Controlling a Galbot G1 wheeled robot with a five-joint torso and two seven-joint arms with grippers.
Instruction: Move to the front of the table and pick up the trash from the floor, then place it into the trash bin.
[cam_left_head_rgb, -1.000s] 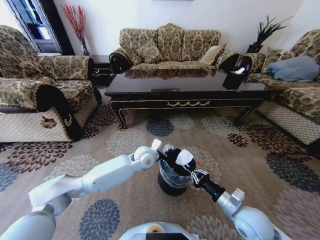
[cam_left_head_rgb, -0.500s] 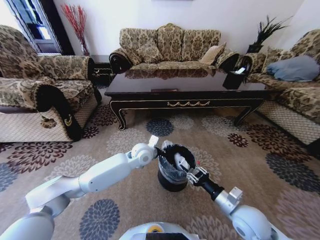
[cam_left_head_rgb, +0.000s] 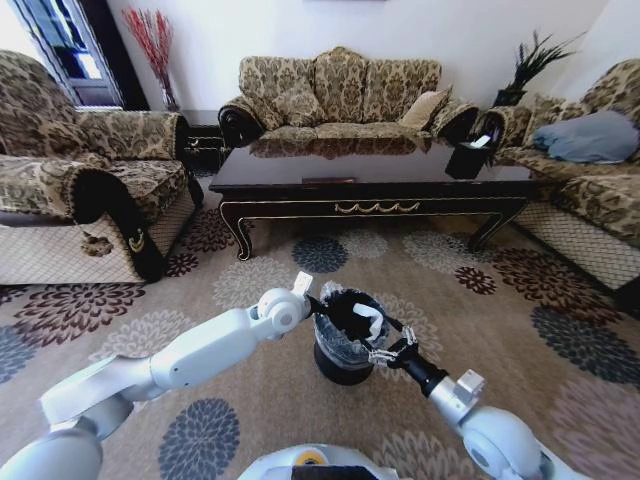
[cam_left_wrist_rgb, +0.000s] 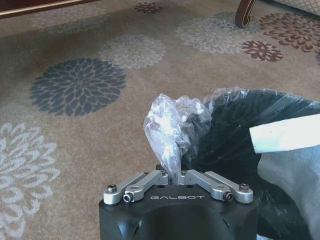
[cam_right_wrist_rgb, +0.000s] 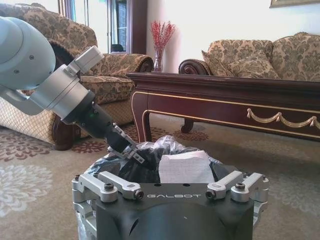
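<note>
The trash bin (cam_left_head_rgb: 338, 366) stands on the carpet in front of the table (cam_left_head_rgb: 370, 165). At its near-left rim my left gripper (cam_left_head_rgb: 320, 303) is shut on the clear liner (cam_left_wrist_rgb: 172, 125), pinching a bunched fold of it (cam_left_wrist_rgb: 175, 175). A white paper scrap, the trash (cam_left_head_rgb: 370, 322), lies inside the bin's mouth (cam_right_wrist_rgb: 186, 167). My right gripper (cam_left_head_rgb: 386, 348) hovers at the bin's near-right rim, open, with nothing between its fingers (cam_right_wrist_rgb: 174, 194). From the right wrist view the left gripper (cam_right_wrist_rgb: 125, 148) is seen gripping the liner.
An armchair (cam_left_head_rgb: 70, 190) stands to the left, a sofa (cam_left_head_rgb: 340, 95) behind the table and another sofa (cam_left_head_rgb: 590, 170) to the right. A small black tissue box (cam_left_head_rgb: 468, 155) sits on the table's right end. Flowered carpet (cam_left_head_rgb: 500, 300) surrounds the bin.
The right gripper has opened at the bin's rim, letting go of the white paper scrap, which now lies in the bin. The left gripper keeps hold of the liner.
</note>
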